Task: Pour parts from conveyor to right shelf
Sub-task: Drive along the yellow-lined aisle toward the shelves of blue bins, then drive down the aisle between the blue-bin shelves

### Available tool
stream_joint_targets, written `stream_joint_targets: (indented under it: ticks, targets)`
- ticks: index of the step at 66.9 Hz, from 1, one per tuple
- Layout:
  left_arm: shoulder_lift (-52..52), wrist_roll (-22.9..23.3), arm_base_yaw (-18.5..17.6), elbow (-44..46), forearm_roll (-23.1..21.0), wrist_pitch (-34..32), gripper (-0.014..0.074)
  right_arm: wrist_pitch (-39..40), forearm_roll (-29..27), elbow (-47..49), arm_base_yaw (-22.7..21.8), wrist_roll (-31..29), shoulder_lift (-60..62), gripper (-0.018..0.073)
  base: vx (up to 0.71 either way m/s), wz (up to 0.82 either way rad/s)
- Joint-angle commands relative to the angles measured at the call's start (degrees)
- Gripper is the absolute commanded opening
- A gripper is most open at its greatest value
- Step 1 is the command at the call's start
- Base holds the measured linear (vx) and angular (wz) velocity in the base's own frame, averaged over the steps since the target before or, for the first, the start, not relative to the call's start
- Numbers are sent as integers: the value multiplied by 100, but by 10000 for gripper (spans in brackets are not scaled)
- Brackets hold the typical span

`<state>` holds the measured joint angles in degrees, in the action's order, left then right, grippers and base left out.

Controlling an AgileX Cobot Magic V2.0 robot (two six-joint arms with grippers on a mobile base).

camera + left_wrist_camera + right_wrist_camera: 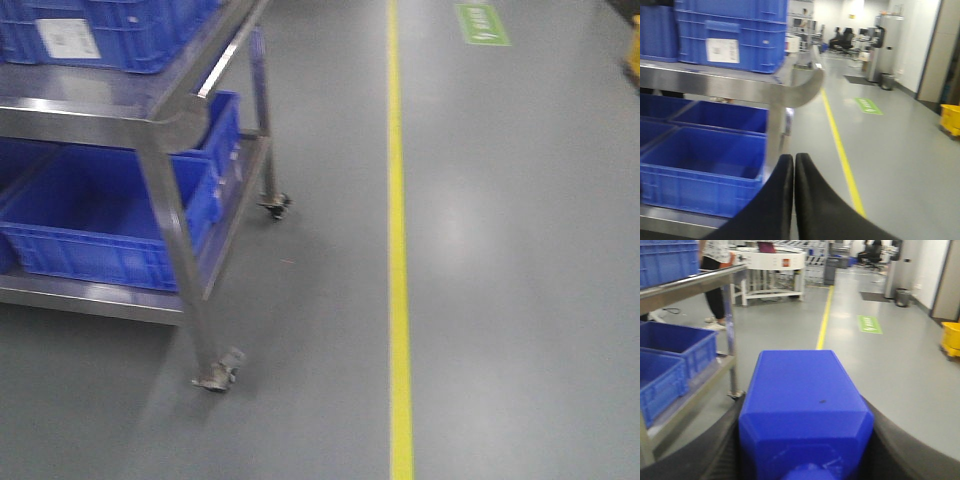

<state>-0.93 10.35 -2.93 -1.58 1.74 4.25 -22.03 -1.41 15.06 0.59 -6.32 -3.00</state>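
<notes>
While the right gripper (pixel 807 457) pinches a glossy blue faceted part (pixel 802 390), the left gripper (pixel 793 192), smooth black, is pressed together.

No text was legible. A white label (pixel 722 50) on the upper blue crate (pixel 740 30) of the shelf (pixel 715 82), at left, was too blurred to read. White characters on the green floor sign (pixel 868 106), far right, could not be made out.

Bins (pixel 100 215) sit on the shelf (pixel 90 118), left of the floor line (pixel 399 250).
</notes>
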Motion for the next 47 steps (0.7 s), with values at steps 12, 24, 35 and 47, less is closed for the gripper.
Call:
stream_joint_targets:
  ticks: [12,24,35,47]
  targets:
    - [-47,25,-31,-123,-49,-425,-6,470,19,153,2,-32,-72,-4,40,72]
    - [-47,25,-31,-123,-49,-425,-6,470,19,153,8,-32,-72,-4,32,96]
    - [-47,25,-31,-123,-49,-425,-6,470,19,153,8,-32,-72,-4,26,100]
    - [-47,25,-31,-123,-49,-425,-6,470,19,153,8,-32,-72,-4,23,95]
